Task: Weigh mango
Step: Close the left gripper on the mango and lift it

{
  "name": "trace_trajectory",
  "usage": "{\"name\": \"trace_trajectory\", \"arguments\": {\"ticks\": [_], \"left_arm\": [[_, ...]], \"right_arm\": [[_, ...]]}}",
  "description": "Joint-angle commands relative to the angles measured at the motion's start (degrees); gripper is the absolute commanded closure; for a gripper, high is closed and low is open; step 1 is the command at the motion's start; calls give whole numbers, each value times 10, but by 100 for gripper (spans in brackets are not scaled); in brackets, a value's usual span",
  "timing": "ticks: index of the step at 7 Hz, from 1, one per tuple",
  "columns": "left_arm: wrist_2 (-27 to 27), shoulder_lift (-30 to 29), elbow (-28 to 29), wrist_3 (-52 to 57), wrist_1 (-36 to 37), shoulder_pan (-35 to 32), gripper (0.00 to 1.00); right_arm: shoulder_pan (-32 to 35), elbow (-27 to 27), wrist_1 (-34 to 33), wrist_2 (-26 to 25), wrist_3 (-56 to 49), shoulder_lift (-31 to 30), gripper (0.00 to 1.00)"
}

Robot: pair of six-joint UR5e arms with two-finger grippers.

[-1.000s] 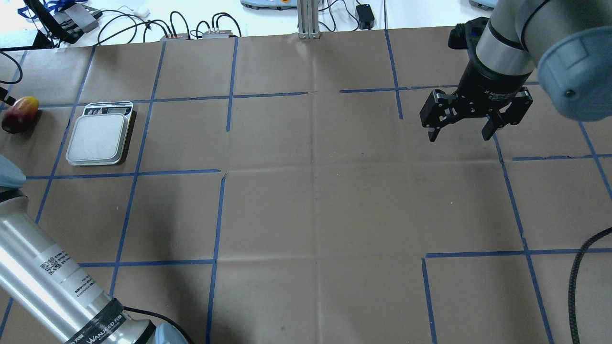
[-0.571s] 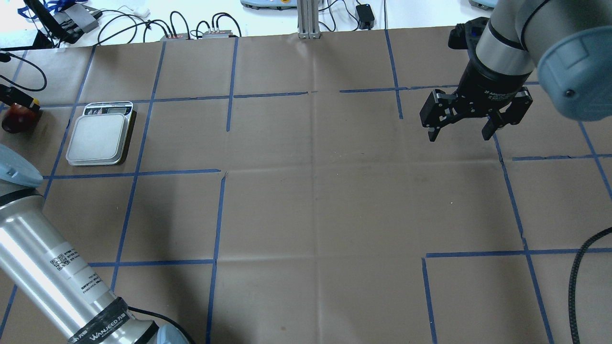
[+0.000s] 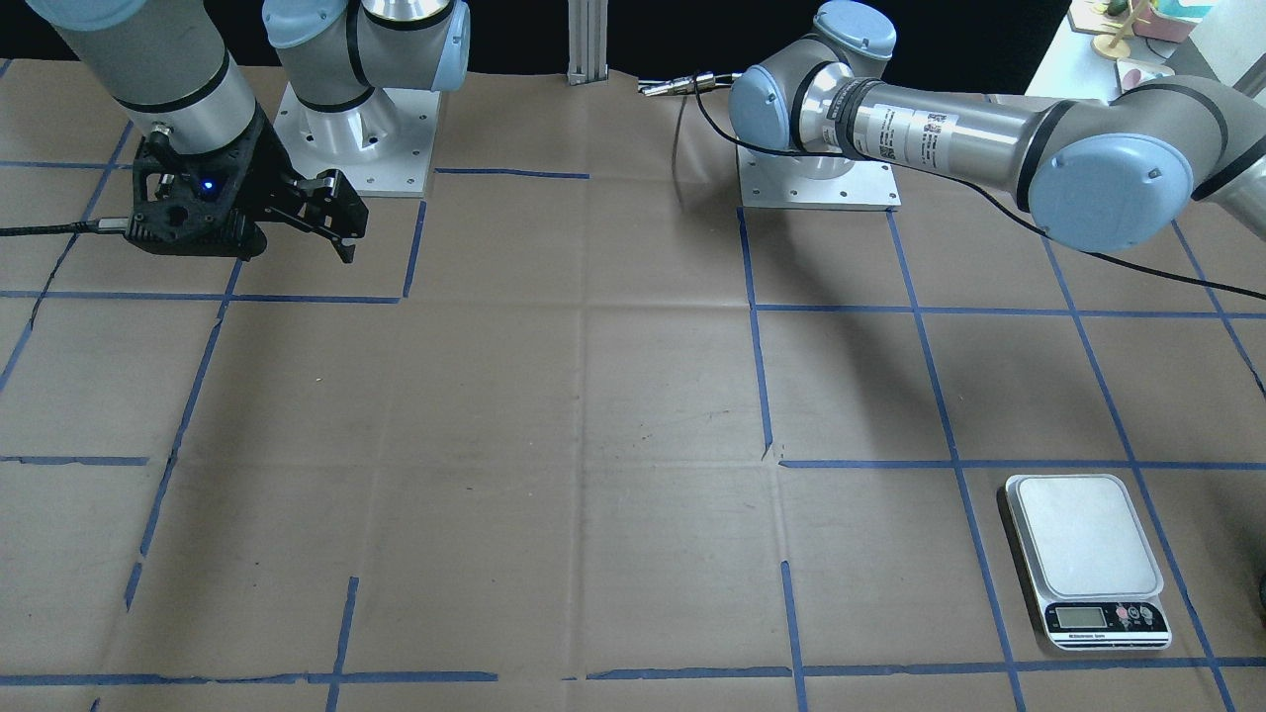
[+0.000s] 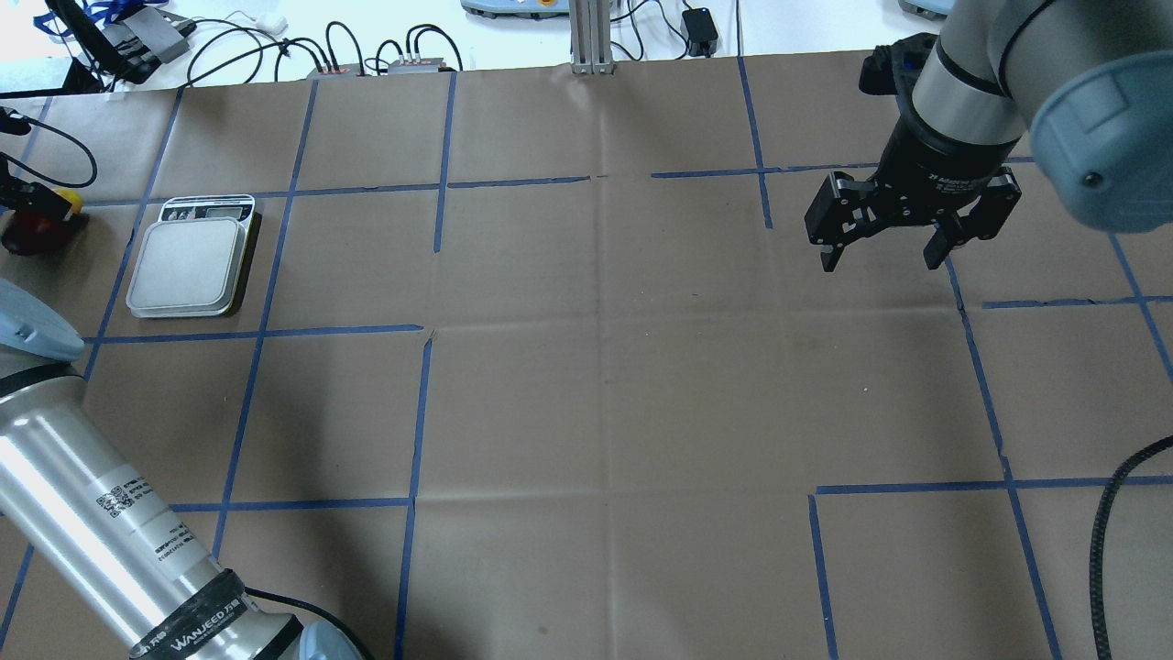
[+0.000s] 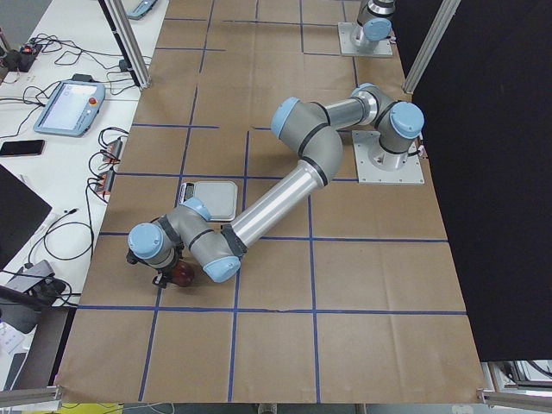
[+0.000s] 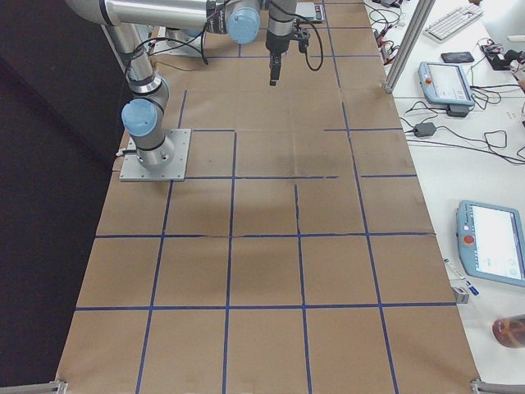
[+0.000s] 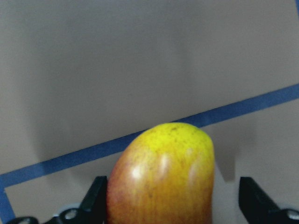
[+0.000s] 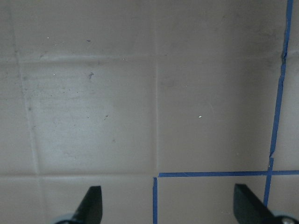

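The mango (image 7: pixel 161 177), red fading to yellow, lies on the brown paper at the table's far left (image 4: pixel 26 238), left of the scale (image 4: pixel 188 266). My left gripper (image 7: pixel 173 205) is open and straddles the mango, one finger on each side, with a gap showing at the right finger (image 7: pixel 254 203). From overhead the left gripper (image 4: pixel 35 203) covers part of the fruit. The scale, white-topped with a small display, is empty and also shows in the front view (image 3: pixel 1083 544). My right gripper (image 4: pixel 880 246) is open and empty above the paper at the far right.
Blue tape lines grid the brown paper (image 4: pixel 605 367). Cables and boxes (image 4: pixel 367 55) lie past the far edge. A black cable (image 4: pixel 1113 513) hangs at the near right. The left arm's silver link (image 4: pixel 101 522) crosses the near left corner.
My left gripper has come in over the mango, which lay fully in view a second ago and is now partly covered. The left arm's link has shifted a little. The right arm has not moved.
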Motion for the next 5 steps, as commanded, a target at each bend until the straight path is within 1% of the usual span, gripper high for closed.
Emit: {"name": "trace_trajectory", "arguments": {"ticks": [1,2,4,5], "left_arm": [[1,6,3,0,-1,0,51],[3,24,5,-3,-13,-1,51],[6,97,-28,-88,-93,-22,51],[6,137,-71,-144,-102,-44,51]], "right_arm": [[0,0,0,0,0,0,0],[0,0,0,0,0,0,0],[0,0,0,0,0,0,0],[0,0,0,0,0,0,0]]}}
